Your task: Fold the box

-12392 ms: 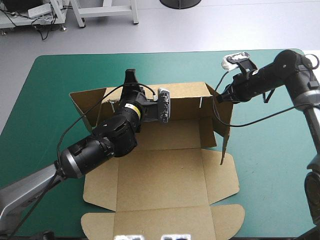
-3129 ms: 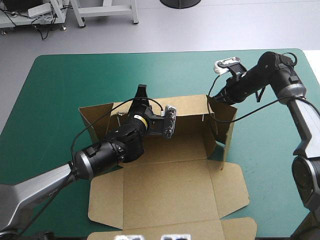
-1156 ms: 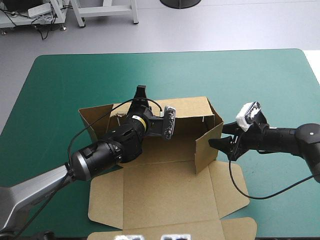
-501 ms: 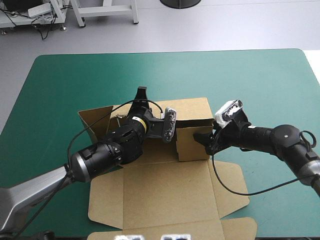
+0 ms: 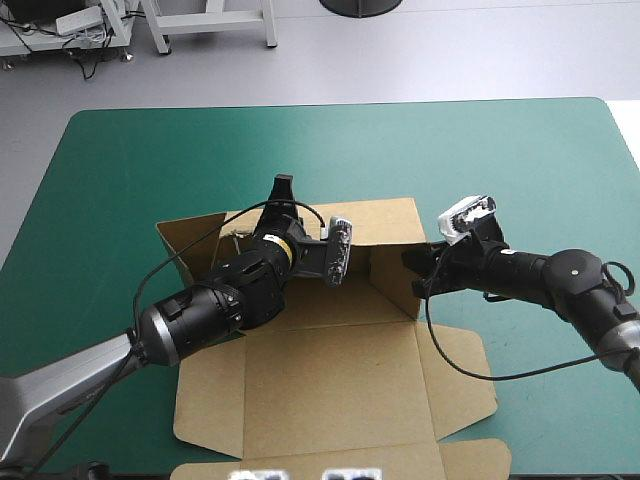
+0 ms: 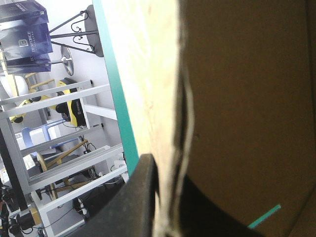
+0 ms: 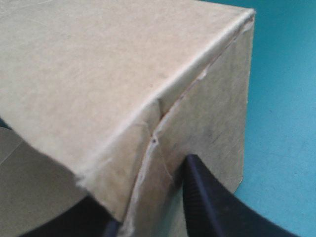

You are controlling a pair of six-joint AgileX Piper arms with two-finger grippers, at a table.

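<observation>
The brown box (image 5: 330,385) lies open on the teal-green cover, its lid panel flat toward the near edge. Its back wall (image 5: 390,215) stands upright. My left gripper (image 5: 283,190) is at that wall's top edge; in the left wrist view this gripper (image 6: 168,170) is shut on the board (image 6: 237,98). The right side wall (image 5: 392,277) is raised and angled inward. My right gripper (image 5: 411,263) is at its outer edge. In the right wrist view the box corner (image 7: 113,64) fills the picture, with the right gripper (image 7: 145,182) shut over the wall's edge.
The left side wall (image 5: 185,232) stands tilted outward. Rounded lid flaps (image 5: 460,370) lie flat at both sides of the lid panel. Bare teal-green cover (image 5: 150,150) runs around the box, widest beyond it.
The right gripper came down from the far corner and swung the right wall inward. Just before now the wall eased back outward. The left gripper has kept still on the back wall.
</observation>
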